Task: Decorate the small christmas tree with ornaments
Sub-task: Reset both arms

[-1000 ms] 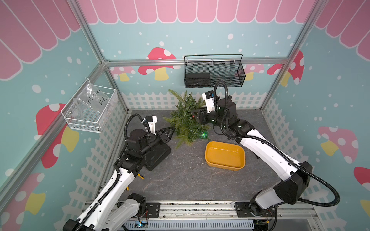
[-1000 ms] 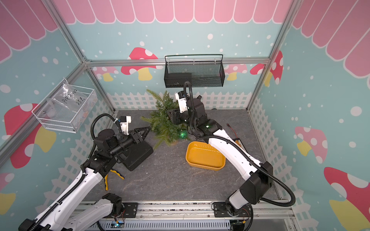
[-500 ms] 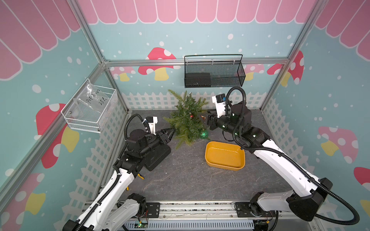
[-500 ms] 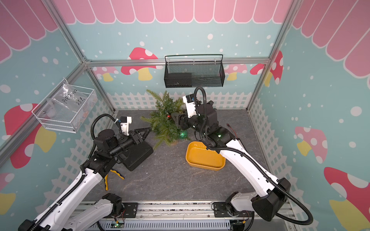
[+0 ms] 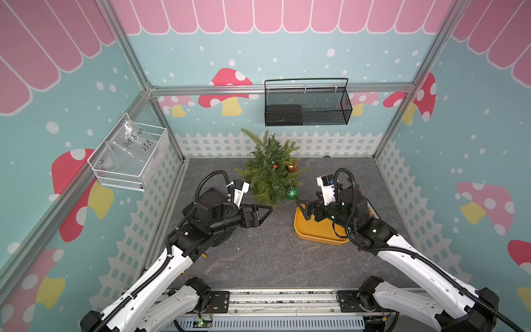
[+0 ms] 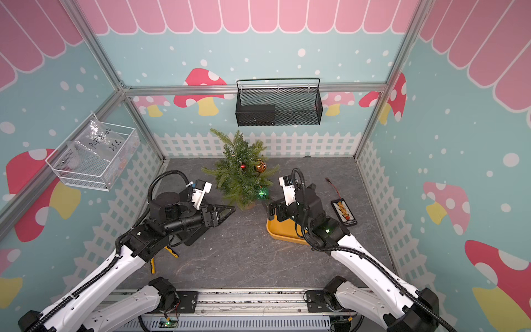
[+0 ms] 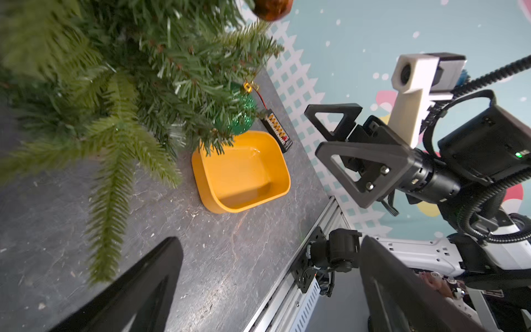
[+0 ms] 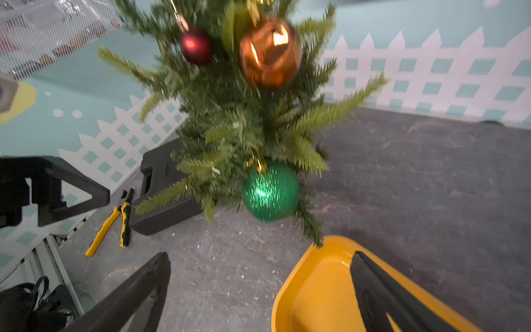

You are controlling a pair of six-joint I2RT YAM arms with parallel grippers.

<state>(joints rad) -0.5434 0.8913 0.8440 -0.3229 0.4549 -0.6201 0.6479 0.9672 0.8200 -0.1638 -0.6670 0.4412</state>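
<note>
The small christmas tree [image 5: 271, 175] [image 6: 240, 176] stands at the back middle of the table. Three ornaments hang on it: a small red ball [image 5: 275, 166] [image 8: 196, 46], an orange-gold ball [image 5: 292, 166] [image 8: 270, 53] and, low down, a glittery green ball [image 5: 292, 193] [image 8: 270, 192] [image 7: 241, 115]. My left gripper [image 5: 263, 214] [image 7: 268, 244] is open and empty, just left of the tree's base. My right gripper [image 5: 304, 211] [image 8: 260, 255] is open and empty over the tree-side end of the yellow tray [image 5: 313, 232] [image 8: 290, 287].
A black case [image 8: 161, 201] and yellow-handled pliers [image 8: 115, 221] lie under the left arm. A small black connector board [image 6: 343, 212] lies right of the tray. A black mesh basket [image 5: 306, 103] hangs on the back wall, a white wire basket [image 5: 129, 155] on the left wall.
The right gripper has pulled back from the tree to above the tray and opened wide. The orange-gold ball now hangs free on the tree. The left jaws have opened wider.
</note>
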